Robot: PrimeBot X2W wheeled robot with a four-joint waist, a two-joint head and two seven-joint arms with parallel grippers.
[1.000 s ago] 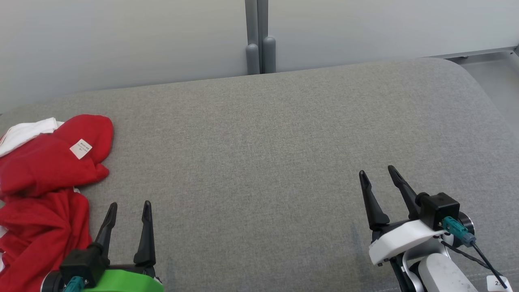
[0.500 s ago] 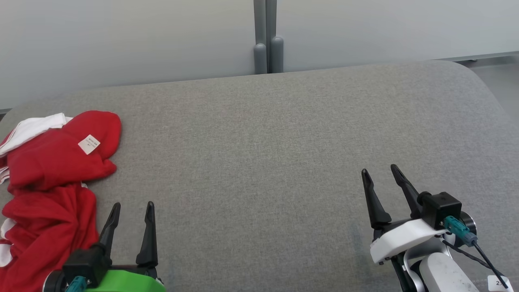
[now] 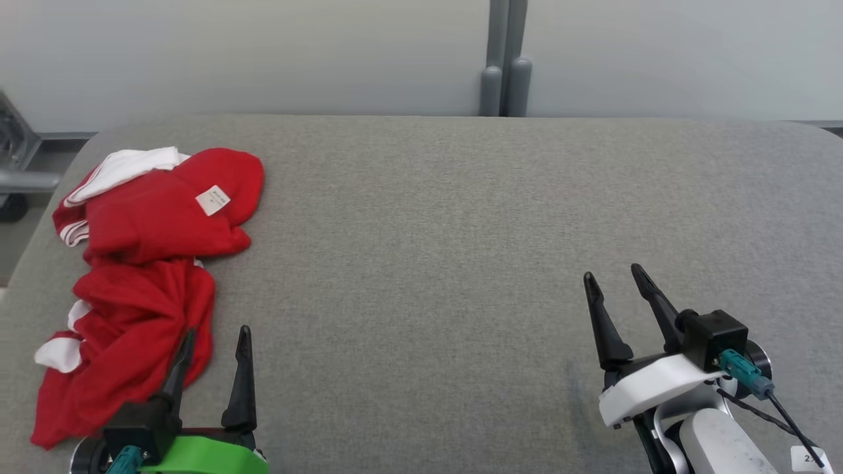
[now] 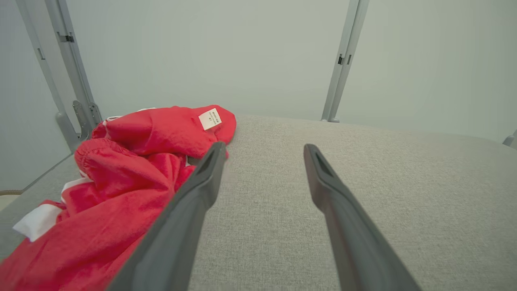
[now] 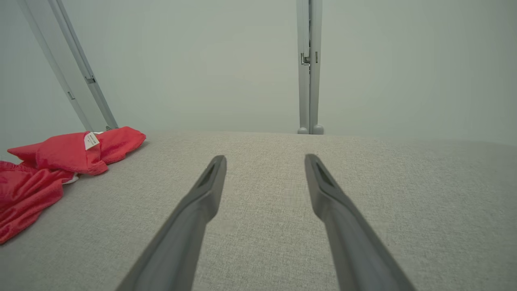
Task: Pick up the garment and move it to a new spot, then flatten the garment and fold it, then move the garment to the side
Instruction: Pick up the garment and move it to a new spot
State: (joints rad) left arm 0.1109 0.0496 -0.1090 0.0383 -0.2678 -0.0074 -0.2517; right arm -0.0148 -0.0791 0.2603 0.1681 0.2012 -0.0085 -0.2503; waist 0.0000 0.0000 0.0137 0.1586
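A crumpled red cloth garment with white trim [image 3: 145, 263] lies at the left end of the grey woven padded surface [image 3: 421, 230], bunched in loose folds and held by neither claw. As far as the pictures show, no part of the task looks done. The pick-up, the move to a new spot, the flattening, the folding and the final shift aside all appear to be left.

The heap's long axis runs from the near left edge of the surface away towards the far side, leaning a little rightward in the head view. Its far end is a rounded red lobe carrying a small white sewn-in label [image 3: 212, 200]; its near end trails off in a thin flap.

Just right of that near end sits the left gripper [image 3: 216, 331] on its green mount, its two dark fingers spread wide and empty. One finger overlaps the cloth's edge, and whether it touches cannot be told.

The middle of the surface lies bare. At the right, well apart from the garment, the right gripper [image 3: 612, 272] on its white mount is likewise spread wide, pinching nothing.
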